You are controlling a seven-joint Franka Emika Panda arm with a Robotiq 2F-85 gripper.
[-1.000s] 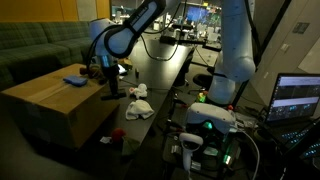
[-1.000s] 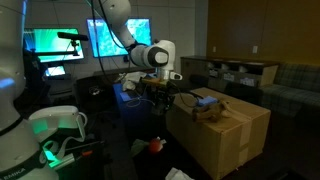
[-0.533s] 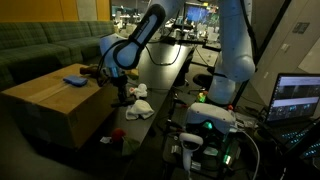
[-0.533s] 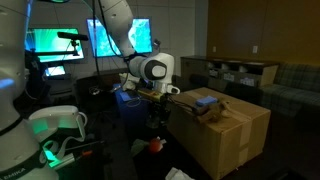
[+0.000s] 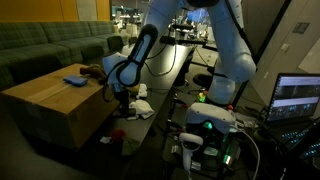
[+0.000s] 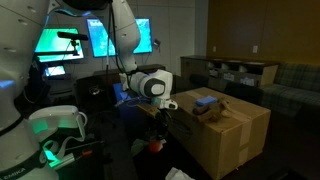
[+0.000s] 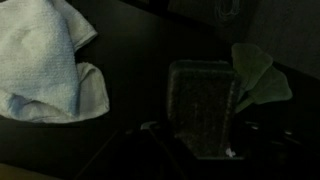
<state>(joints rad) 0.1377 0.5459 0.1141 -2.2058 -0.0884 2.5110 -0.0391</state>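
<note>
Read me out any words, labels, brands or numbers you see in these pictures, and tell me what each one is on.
Only "EMIKA" can be read, on the robot's arm.
Laptop screen: lit, but too small and blurred to read.
Monitors: bright pictures, no legible words.
Cardboard box: no label visible.
White cloth: no print visible.

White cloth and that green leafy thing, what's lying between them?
In the wrist view, a dark rectangular pad lies between the white cloth and the green thing. Between pad and cloth the dark surface is bare.
</note>
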